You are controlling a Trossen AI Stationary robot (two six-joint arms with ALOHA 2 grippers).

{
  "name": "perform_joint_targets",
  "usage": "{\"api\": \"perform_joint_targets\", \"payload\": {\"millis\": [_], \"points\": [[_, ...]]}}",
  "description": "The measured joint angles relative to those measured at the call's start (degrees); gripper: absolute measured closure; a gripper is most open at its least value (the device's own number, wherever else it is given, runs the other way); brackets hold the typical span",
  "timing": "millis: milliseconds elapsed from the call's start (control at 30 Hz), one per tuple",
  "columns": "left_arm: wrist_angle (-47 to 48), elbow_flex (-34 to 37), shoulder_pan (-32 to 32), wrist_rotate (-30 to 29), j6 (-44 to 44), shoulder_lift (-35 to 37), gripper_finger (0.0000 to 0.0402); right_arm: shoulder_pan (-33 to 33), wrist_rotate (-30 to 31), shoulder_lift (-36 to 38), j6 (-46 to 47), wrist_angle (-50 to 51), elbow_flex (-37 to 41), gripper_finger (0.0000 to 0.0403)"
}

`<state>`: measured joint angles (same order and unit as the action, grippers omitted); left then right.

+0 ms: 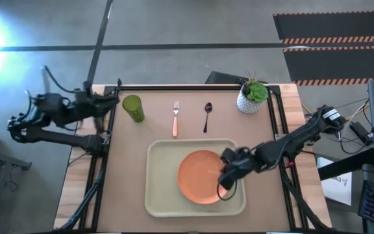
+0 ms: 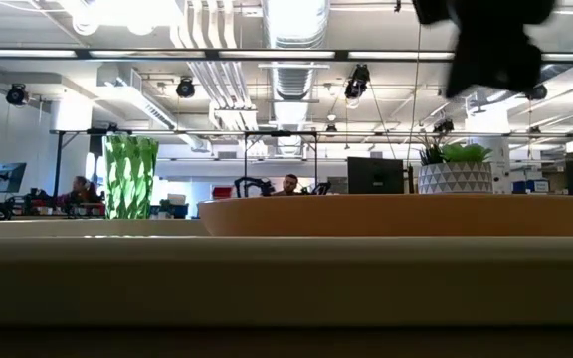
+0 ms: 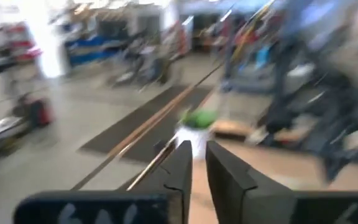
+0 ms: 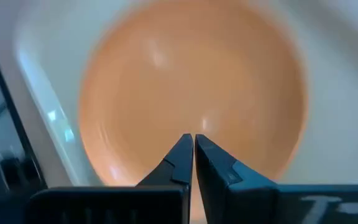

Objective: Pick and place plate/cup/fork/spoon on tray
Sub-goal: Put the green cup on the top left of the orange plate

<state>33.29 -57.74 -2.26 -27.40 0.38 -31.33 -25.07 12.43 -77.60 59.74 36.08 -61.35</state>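
The plate (image 2: 401, 214) is seen edge-on at centre. The cup (image 2: 129, 177) is seen left of it, a potted plant (image 2: 455, 171) behind its right part.

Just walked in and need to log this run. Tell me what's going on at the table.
The plate already lies in the tray. The right end effector hangs over the plate's right edge, fingers shut and holding nothing. The cup, fork and spoon are on the table behind the tray, not yet placed. The left end effector waits at the table's far left corner, nearly closed and empty.
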Motion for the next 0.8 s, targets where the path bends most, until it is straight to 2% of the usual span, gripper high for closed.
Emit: {"api": "perform_joint_targets", "payload": {"millis": [167, 367, 433, 533, 633, 700, 800], "points": [[5.1, 0.0, 0.0, -5.2, -3.0, -7.1, 0.0312, 4.6, 6.0, 3.7, -12.7, 0.0, -6.2, 0.0394], [17.4, -1.0, 0.0, -12.8, -9.6, -14.9, 0.0249, 7.7, 7.3, 6.6, -27.2, 0.1, -14.5, 0.0394], [23.2, -1.9, 0.2, -13.6, -12.2, -17.7, 0.0235, 8.0, 7.3, 7.0, -31.1, 0.1, -16.9, 0.0394], [31.2, -4.4, 1.6, -12.5, -18.8, -21.5, 0.0224, 8.2, 7.3, 7.4, -35.8, 0.1, -19.5, 0.0394], [40.1, -8.9, 4.5, -8.4, -23.6, -24.5, 0.0222, 8.2, 7.3, 7.4, -38.6, 0.1, -20.9, 0.0394], [44.2, -12.0, 6.7, -5.0, -24.0, -26.4, 0.0221, 8.2, 7.3, 7.4, -39.8, 0.3, -21.0, 0.0394], [45.4, -16.1, 10.5, 0.3, -22.6, -28.1, 0.0221, 8.2, 7.3, 7.3, -40.3, 1.1, -21.0, 0.0394]]}}
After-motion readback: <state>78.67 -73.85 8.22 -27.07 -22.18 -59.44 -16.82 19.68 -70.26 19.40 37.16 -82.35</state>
